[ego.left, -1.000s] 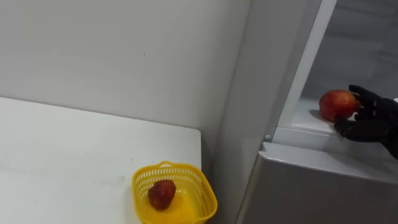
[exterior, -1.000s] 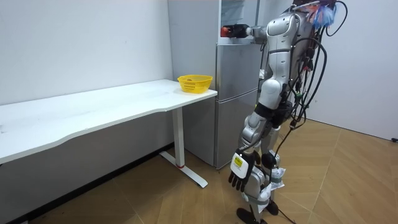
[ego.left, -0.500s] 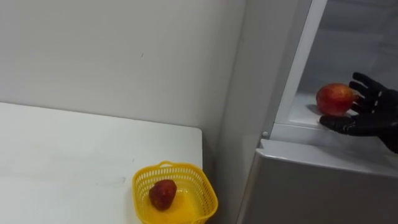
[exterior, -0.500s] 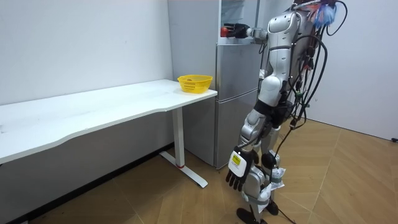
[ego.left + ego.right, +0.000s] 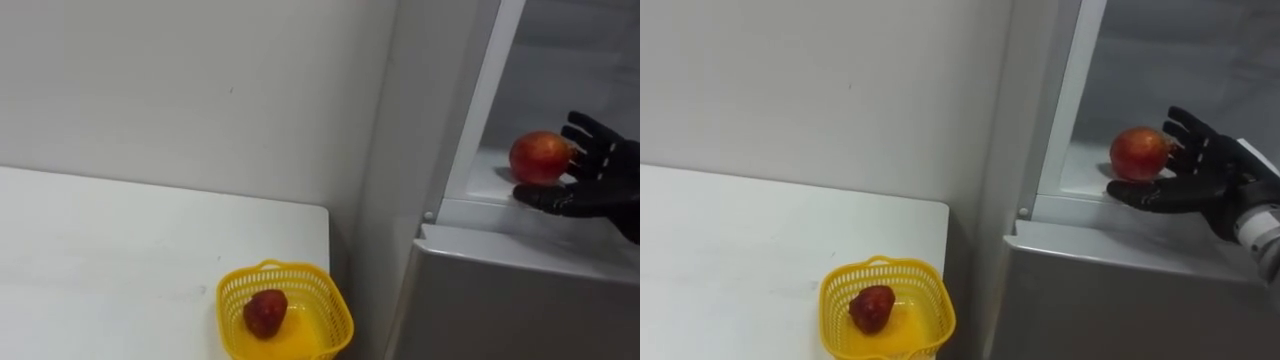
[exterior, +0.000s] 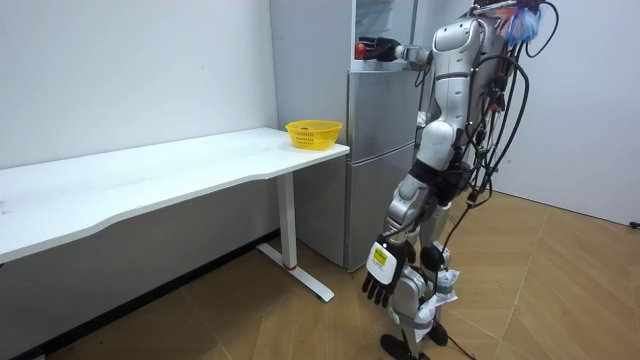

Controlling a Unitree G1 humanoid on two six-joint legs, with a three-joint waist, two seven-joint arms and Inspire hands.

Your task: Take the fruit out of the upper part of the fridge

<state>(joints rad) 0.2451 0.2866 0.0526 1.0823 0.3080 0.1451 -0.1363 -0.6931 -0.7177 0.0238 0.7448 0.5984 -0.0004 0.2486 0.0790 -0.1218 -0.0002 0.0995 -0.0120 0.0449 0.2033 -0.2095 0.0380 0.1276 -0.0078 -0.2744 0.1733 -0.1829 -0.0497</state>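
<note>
Hovering beside apple (image 5: 1139,153), right hand (image 5: 1198,182) spread

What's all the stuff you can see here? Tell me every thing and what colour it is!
apple: 1, red and orange, on the shelf of the open upper fridge compartment
fridge: 1, grey, right next to the table
basket: 1, yellow, on the table corner nearest the fridge
fruit: 1, dark red, inside the basket
table: 1, white, along the wall
floor: 1, brown wood, under the table and the robot
right hand: 1, black, open, beside the apple in the fridge
left hand: 1, black, open, hanging low by the robot's leg
</note>
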